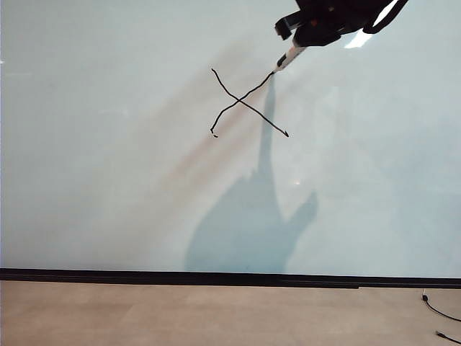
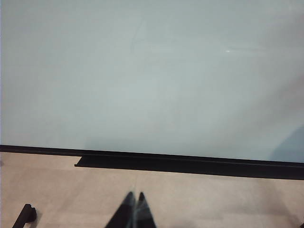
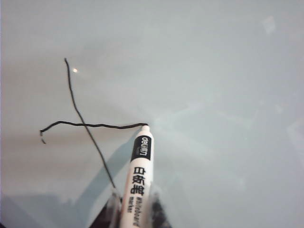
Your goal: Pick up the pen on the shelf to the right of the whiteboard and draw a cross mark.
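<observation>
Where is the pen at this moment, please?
In the exterior view the pen sits at the upper right of the whiteboard, held in the right gripper, with its tip at the upper right end of the cross mark.

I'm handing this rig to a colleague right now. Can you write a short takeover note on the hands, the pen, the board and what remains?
Right hand: shut on the slim white marker pen with a black tip, near the top of the large glossy pale whiteboard.
Left hand: shut, holding nothing, low in front of the board.
Done: both strokes of the thin black cross mark are drawn; the pen tip sits at the end of one stroke.
Left: probably just lifting the pen off the board.
</observation>
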Robot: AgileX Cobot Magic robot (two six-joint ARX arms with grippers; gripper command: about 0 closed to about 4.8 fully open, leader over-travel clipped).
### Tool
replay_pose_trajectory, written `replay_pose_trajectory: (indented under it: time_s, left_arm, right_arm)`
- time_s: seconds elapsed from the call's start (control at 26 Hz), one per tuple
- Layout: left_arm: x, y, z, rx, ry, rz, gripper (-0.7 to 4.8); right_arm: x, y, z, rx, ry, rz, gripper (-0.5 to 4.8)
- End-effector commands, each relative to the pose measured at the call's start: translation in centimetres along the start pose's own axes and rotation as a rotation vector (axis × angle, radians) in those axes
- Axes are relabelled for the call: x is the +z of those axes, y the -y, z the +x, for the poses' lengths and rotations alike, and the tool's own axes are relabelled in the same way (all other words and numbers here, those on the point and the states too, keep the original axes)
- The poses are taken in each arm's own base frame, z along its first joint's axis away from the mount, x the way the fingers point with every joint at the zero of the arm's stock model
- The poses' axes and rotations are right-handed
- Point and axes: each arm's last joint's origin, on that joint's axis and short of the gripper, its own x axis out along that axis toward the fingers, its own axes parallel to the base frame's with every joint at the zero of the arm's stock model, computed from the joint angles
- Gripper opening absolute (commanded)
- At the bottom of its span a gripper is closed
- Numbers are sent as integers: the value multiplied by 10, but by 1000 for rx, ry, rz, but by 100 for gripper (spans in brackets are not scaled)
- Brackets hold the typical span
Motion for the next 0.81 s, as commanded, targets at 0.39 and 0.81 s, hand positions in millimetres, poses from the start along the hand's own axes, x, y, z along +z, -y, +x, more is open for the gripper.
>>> replay_pose_trajectory:
  time_s: [0.39, 0.81]
  left_arm:
    - [1, 0, 0, -4, 6, 5, -5]
    - [1, 0, 0, -4, 7, 5, -5]
  right_arm:
    - [3, 6, -9, -53, 13, 5, -5]
    - [-3, -2, -101, 16, 66, 18, -5]
